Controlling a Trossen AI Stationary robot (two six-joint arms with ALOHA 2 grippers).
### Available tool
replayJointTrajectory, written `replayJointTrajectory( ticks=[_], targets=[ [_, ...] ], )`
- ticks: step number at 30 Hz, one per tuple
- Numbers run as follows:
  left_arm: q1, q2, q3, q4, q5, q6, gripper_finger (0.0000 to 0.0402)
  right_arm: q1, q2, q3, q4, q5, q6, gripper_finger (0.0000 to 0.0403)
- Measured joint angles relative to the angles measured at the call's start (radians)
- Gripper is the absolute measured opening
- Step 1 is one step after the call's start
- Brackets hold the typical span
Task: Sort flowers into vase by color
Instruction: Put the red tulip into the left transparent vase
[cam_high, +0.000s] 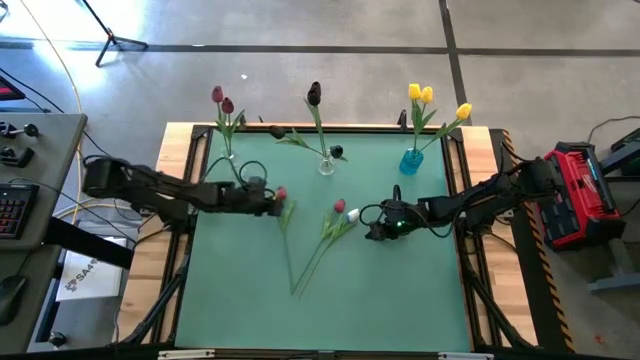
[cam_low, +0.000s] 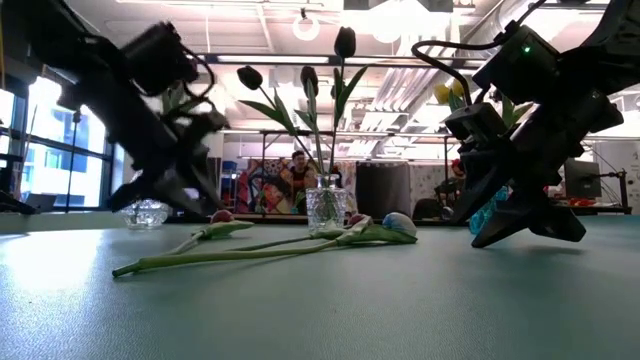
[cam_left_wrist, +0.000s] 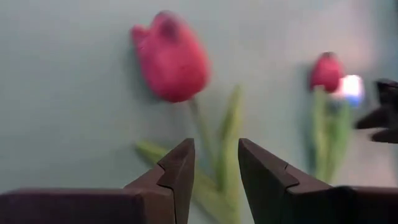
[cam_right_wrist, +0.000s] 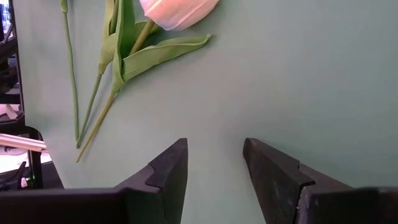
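Three loose flowers lie on the green mat (cam_high: 400, 290) that covers my bench (cam_high: 180, 250), a wood-edged top standing on a grey concrete floor. From the low view the room behind is an open workshop with strip lights overhead and a person (cam_low: 297, 175) far back, blurred.

At the far left of the mat, a clear vase (cam_high: 231, 157) holds dark pink tulips (cam_high: 222, 99), upright. The left gripper (cam_high: 272, 200) reaches in from the left, just beside a pink tulip (cam_high: 281, 193). Its head points toward the far edge, and its thin green stem runs toward the near edge. In the left wrist view the gripper's fingers (cam_left_wrist: 180, 165) are parted. The blurred stem and a leaf show beyond the gap, and nothing is clamped.

At the centre, a small cut-glass vase (cam_high: 326, 165) carries a black tulip (cam_high: 315, 93), standing tall. Two more black heads (cam_high: 277, 131) lean out of the same vase.

Right of centre, a second pink tulip (cam_high: 339, 206) and a white tulip (cam_high: 353, 214) lie side by side. Their heads point up and to the right, and their stems slant down-left to meet the first stem near the front edge. The petals look smooth and waxy, and the leaves are long, flat blades.

The right gripper (cam_high: 372, 225) sits low just beside the white head, released, with bare mat between its dark angular fingers (cam_right_wrist: 168, 168).

At the far right, a blue vase (cam_high: 411, 160) holds yellow tulips (cam_high: 420, 94).
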Motion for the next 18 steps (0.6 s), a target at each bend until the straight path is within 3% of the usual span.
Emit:
replayJointTrajectory(
  ticks=[11,18],
  targets=[
    [-0.001,0.174,0.000,0.192,0.013,0.019,0.0110,0.000,0.000,0.000,0.000,-0.008,-0.002,0.0156],
    [-0.001,0.245,0.013,0.219,0.006,0.021,0.0092,0.000,0.000,-0.001,-0.001,-0.025,-0.004,0.0156]
  ],
)
